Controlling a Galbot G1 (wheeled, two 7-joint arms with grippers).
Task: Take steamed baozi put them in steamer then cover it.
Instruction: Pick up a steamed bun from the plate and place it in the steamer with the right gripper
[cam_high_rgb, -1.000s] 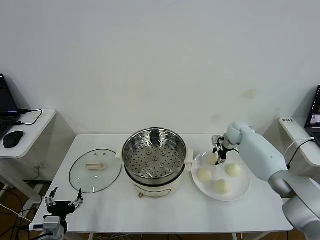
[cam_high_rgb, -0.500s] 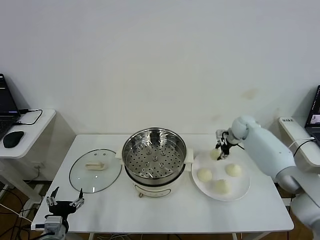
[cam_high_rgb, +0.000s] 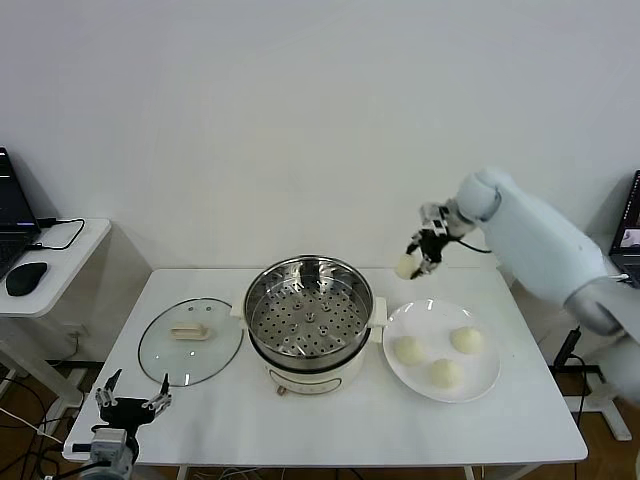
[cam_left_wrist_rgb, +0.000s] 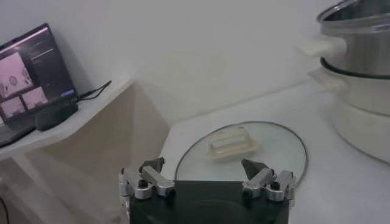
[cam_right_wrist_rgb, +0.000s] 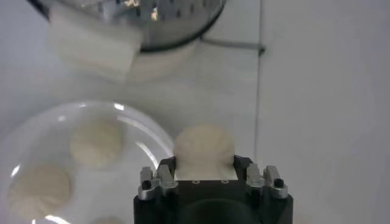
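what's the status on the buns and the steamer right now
Right gripper shut on small cream-white bun, raised above white plate. Left gripper open, parked low. Shiny steel steamer uncovered, nothing blocking.

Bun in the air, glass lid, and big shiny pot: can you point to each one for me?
bun (cam_high_rgb: 404, 266), head view, on its round left side, beside the right tool.
glass lid (cam_high_rgb: 190, 341), head view, on the clear glass below its handle.
shiny pot (cam_high_rgb: 309, 316), head view, on the holey tray inside.

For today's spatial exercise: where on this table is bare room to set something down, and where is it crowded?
Bare: the table's front strip, before the cover, steamer and plate, and the right end beyond the plate. Crowded: the middle band, where those three sit close side by side.
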